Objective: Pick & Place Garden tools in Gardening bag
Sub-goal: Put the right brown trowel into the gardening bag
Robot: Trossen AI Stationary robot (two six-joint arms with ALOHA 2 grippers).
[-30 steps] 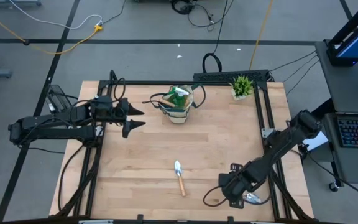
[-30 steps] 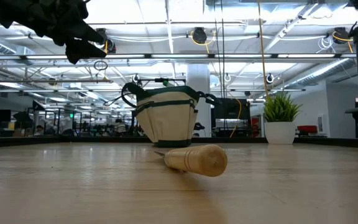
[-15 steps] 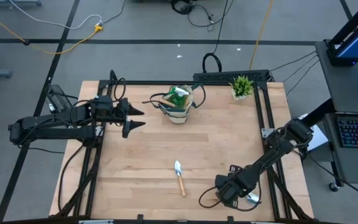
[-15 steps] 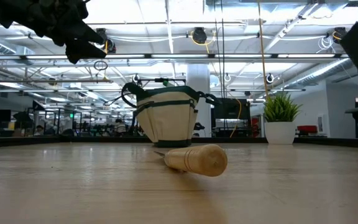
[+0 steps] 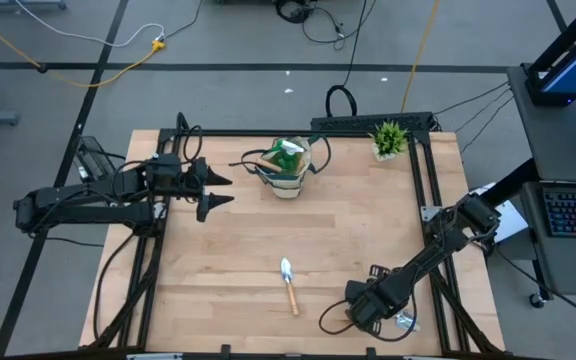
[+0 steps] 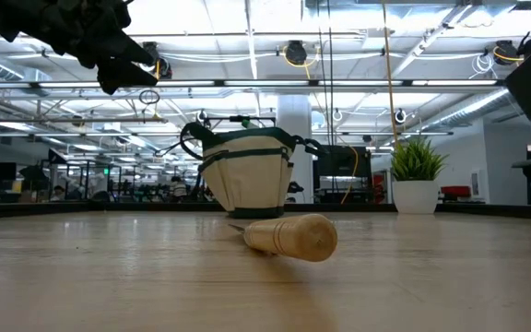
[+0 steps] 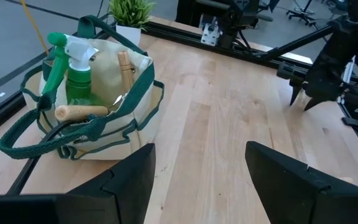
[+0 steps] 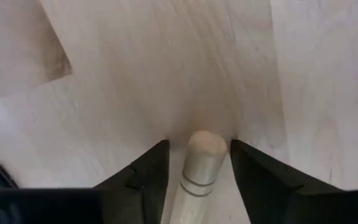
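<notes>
The gardening bag (image 5: 286,166) stands at the table's far middle. Inside it a green spray bottle (image 7: 74,68) and wooden-handled tools (image 7: 82,112) lean on its walls. A wooden-handled trowel (image 5: 289,283) lies flat on the table's near middle, its handle end (image 6: 293,237) toward the near edge. At the near right corner my right gripper (image 5: 370,310) points down, open. Its fingers straddle the wooden handle (image 8: 201,163) of another tool, whose silver head (image 5: 404,320) shows beside it; a slim gap remains on each side. My left gripper (image 5: 213,190) hangs open, left of the bag.
A small potted plant (image 5: 389,138) stands at the far right corner. Dark frame rails (image 5: 423,185) run along the table's edges. Bare wood lies between the bag and the trowel. A desk with a keyboard (image 5: 575,212) stands to the right, off the table.
My right gripper has sunk toward the table at the near right corner and shifted a little toward the left edge, down over the silver-headed tool there. The trowel, the bag and my left arm have kept still.
</notes>
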